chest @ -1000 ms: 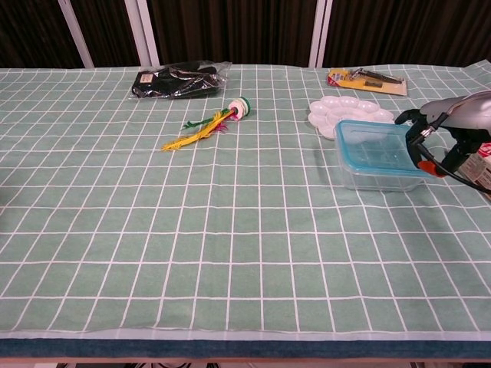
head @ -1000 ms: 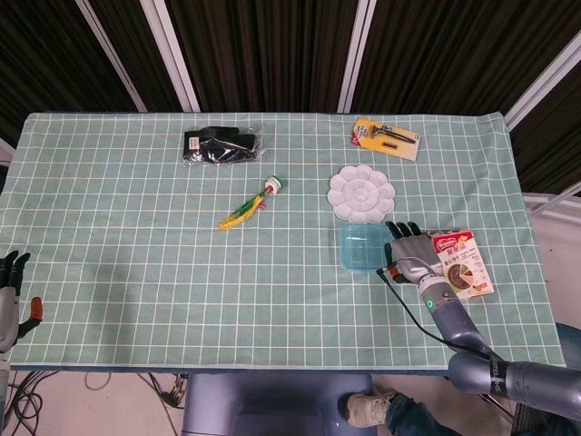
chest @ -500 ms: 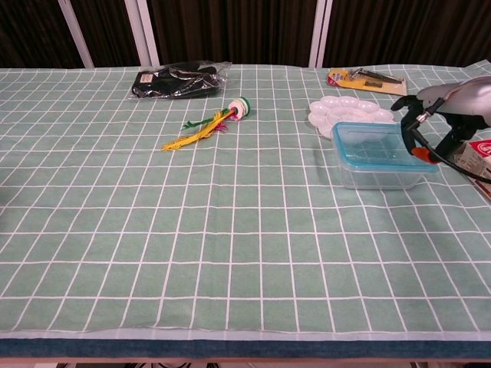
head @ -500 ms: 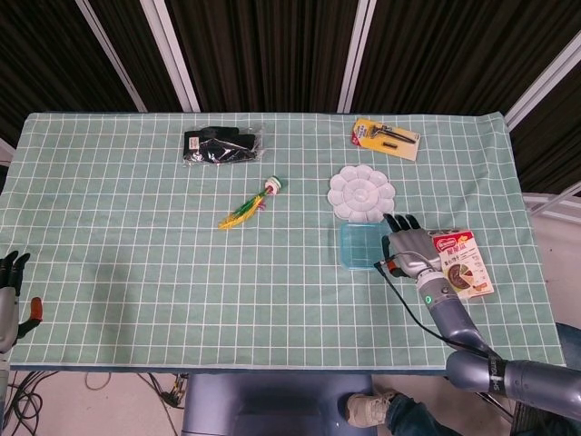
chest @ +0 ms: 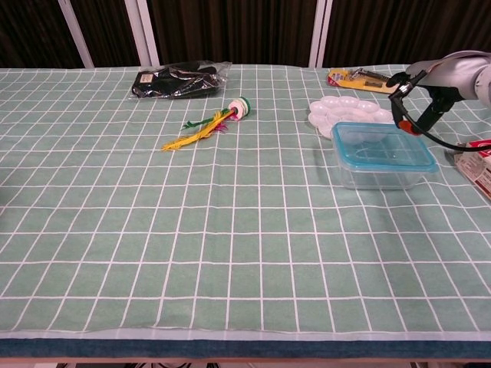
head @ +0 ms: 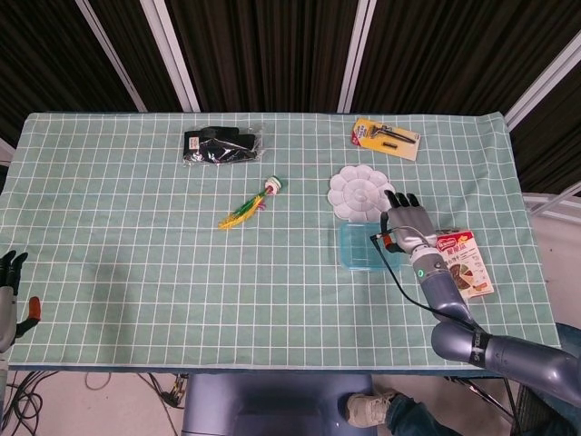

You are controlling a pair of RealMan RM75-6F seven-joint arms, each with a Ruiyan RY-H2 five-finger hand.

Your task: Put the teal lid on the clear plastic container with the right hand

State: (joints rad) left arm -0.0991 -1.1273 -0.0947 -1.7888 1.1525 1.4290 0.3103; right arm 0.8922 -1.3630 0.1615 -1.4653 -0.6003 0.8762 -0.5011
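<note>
The teal lid (chest: pixel 386 145) sits on the container (chest: pixel 381 169), below the raised right hand (chest: pixel 437 80).

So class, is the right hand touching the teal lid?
Apart: the chest view shows the right hand raised above the teal lid.

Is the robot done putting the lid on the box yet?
Almost. The teal lid sits flat on the clear box. The right hand is raised above it, holding nothing. All that seems left is pulling that arm away.
</note>
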